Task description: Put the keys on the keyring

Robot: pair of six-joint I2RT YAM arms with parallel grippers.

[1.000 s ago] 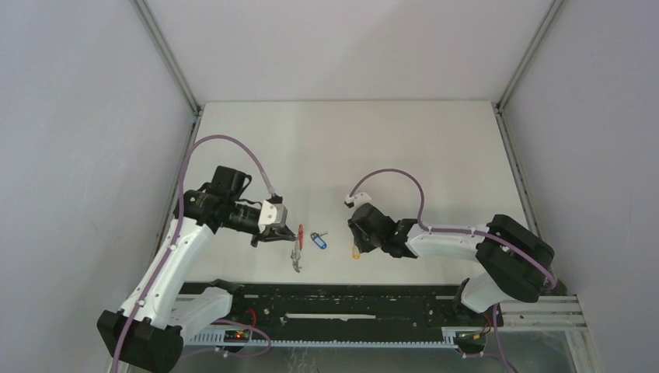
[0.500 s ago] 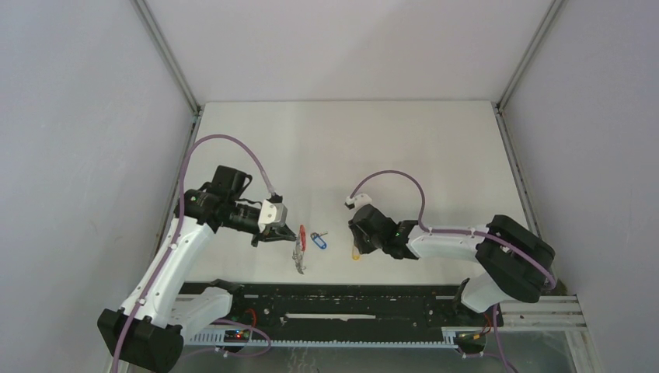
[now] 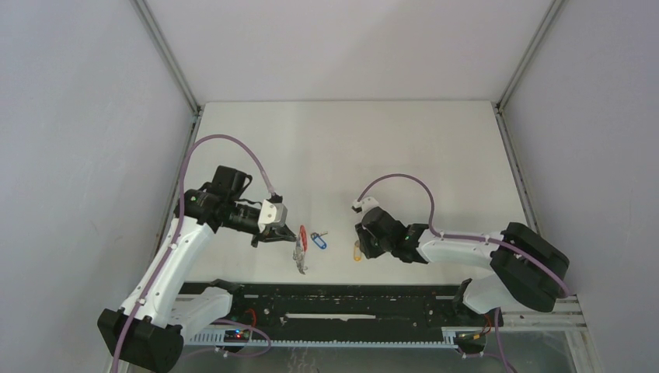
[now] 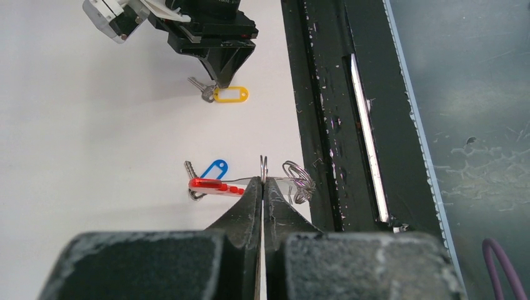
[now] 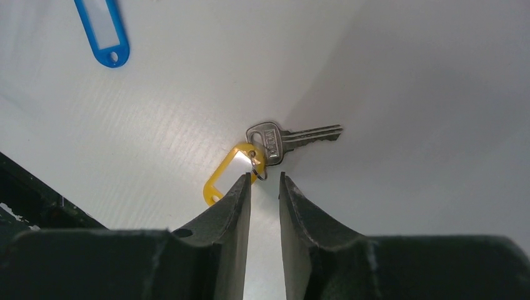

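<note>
The keyring (image 3: 300,247) hangs from my left gripper near the table's front edge: a red arc band (image 4: 215,185) on grey metal with wire loops (image 4: 299,182). My left gripper (image 4: 263,181) is shut on its metal strip, between the band and the loops. The blue-tagged key (image 4: 213,169) lies on the table to the right of the red band. The yellow-tagged key (image 5: 229,171) with its silver blade (image 5: 275,140) lies flat on the table. My right gripper (image 5: 264,179) stands over it, narrowly open, with its left fingertip at the key's small ring and nothing between the fingers.
A black rail (image 3: 350,299) runs along the table's near edge, just right of the keyring in the left wrist view (image 4: 325,125). Grey walls with metal corner posts (image 3: 167,58) enclose the white table (image 3: 350,148).
My right arm has shifted a little right and toward the near edge, its gripper still over the yellow-tagged key. The left gripper, keyring and blue-tagged key have not moved.
</note>
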